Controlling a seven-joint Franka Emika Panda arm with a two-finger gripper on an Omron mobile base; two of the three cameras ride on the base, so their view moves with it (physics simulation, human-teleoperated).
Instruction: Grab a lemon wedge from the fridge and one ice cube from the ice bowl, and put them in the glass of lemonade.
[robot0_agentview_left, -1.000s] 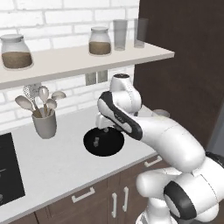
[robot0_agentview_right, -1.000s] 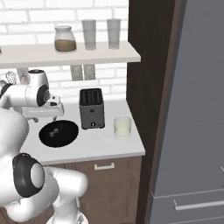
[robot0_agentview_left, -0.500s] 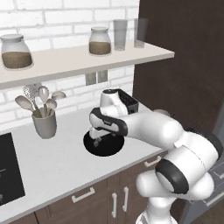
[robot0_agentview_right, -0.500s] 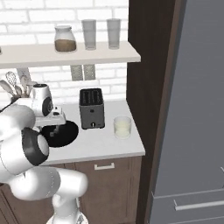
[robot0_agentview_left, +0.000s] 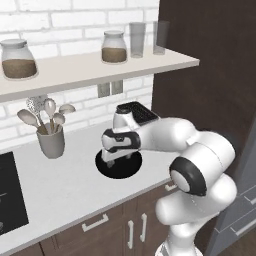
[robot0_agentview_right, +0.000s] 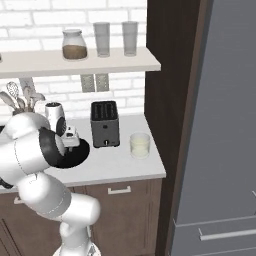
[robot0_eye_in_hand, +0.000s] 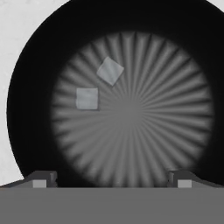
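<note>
The hand (robot0_eye_in_hand: 112, 179), spread wide and empty, hung over the round glossy black ice bowl (robot0_eye_in_hand: 35, 65) near the counter's front edge, and should centre on one pale translucent ice cube (robot0_eye_in_hand: 87, 98) before closing.

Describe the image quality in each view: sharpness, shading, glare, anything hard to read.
Hand view: sharp; the ice bowl shows a ribbed grey sheen fading to a black rim, and two pale ice cubes stand out clearly. Left base view: soft, even light; the arm hides part of the bowl and the pincer reads pale against it. Right base view: flat shading, and the glass of lemonade stays legible.
</note>
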